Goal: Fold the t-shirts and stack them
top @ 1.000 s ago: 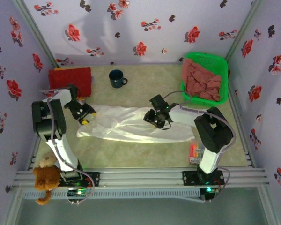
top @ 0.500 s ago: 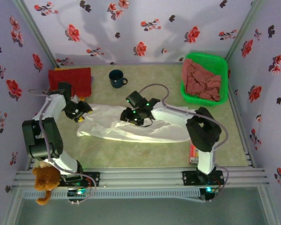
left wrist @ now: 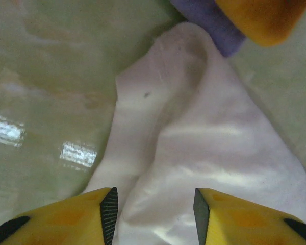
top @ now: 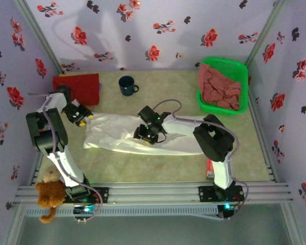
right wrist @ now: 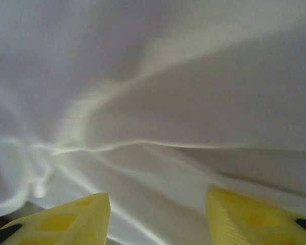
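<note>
The white shirt [top: 117, 139] lies loosely bunched in a long band across the middle of the table [top: 158, 168], running from 9 o'clock toward 4 o'clock. I judge it is laid out this way so it can be smoothed flat before folding.

The left gripper [top: 81, 115] sits at the band's 10 o'clock end. Its jaws stand apart, and a narrow tip of cloth runs up between the fingers without being pinched, which suits taking hold of that corner.

The right gripper [top: 148, 132] hangs low over the shirt's middle with its jaws also apart above the creases. That wrist view is blurred, so I cannot tell whether the tips touch the cloth.

The red shirt [top: 77, 84] lies folded flat at 10 o'clock, probably as the base of the stack. The pink shirts [top: 219, 88] are heaped in the basket [top: 227, 61] at 2 o'clock, not yet folded. The mug [top: 126, 85] stands at 12 o'clock, apart from the cloth.
</note>
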